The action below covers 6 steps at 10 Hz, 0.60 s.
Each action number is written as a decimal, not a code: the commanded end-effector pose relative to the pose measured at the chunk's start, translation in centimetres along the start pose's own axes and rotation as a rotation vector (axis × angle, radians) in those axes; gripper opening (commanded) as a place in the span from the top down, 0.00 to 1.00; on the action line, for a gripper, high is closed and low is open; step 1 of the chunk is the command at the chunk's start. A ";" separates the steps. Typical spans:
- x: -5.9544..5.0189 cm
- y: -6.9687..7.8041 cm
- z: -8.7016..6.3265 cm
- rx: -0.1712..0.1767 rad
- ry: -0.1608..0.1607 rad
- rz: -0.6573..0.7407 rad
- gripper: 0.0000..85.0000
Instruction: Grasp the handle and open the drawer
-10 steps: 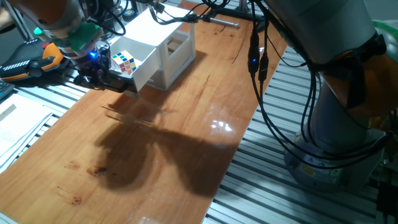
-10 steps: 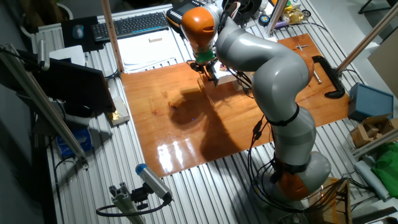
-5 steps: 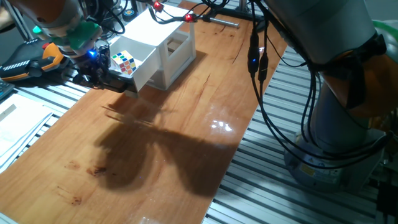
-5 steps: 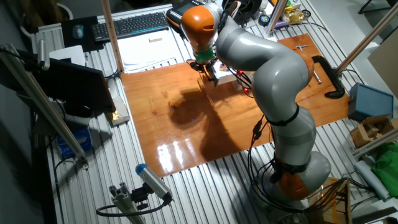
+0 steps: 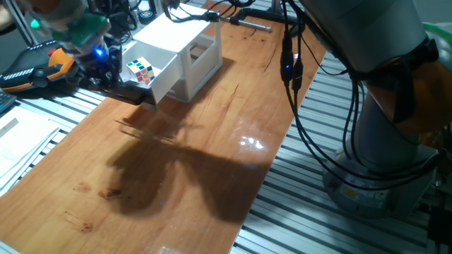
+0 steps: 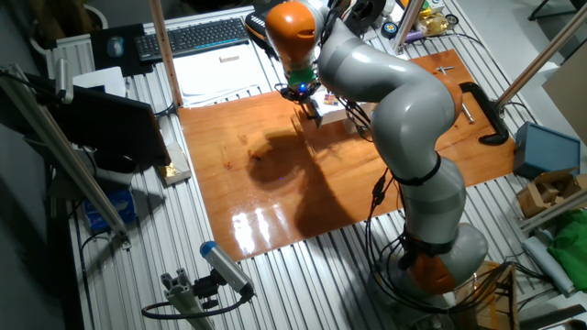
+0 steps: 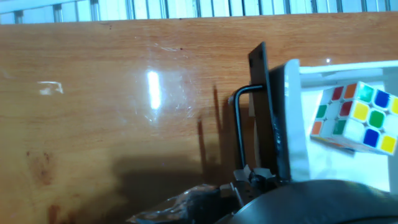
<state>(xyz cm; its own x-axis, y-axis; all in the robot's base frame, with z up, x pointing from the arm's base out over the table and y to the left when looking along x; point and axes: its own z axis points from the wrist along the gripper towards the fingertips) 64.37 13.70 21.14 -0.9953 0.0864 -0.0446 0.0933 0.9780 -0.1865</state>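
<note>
The white drawer (image 5: 168,74) stands pulled out of the small white cabinet (image 5: 201,53), with a colourful cube (image 5: 141,70) inside it. In the hand view the thin dark handle (image 7: 239,130) stands off the drawer's dark front, beside the white drawer rim (image 7: 292,124) and the cube (image 7: 354,118). My gripper (image 5: 116,79) hovers just left of and above the drawer front. Its fingertips (image 7: 249,177) sit at the handle's lower end, and the bar is free of them. In the other fixed view the gripper (image 6: 305,103) is at the cabinet's left side.
A black-and-orange tool (image 5: 28,70) lies off the table to the left. Black cables (image 5: 293,70) hang over the table's right side. A keyboard (image 6: 193,37) lies behind the table, and a black clamp (image 6: 481,110) lies at its far end.
My hand has moved a little up. The drawer and the cube have stayed where they were.
</note>
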 end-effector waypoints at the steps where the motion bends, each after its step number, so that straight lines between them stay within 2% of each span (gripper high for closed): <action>1: 0.1 -0.4 -0.8 -0.002 0.004 0.009 0.99; 3: 0.7 -0.9 -2.1 -0.017 0.007 0.031 0.99; 5: 2.0 -0.8 -3.5 -0.025 0.007 0.047 0.99; 6: 2.6 -0.8 -4.0 -0.044 0.011 0.056 0.99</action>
<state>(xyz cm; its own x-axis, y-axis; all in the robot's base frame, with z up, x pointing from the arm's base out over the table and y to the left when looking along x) 61.56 13.94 25.17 -0.9884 0.1456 -0.0433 0.1503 0.9790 -0.1376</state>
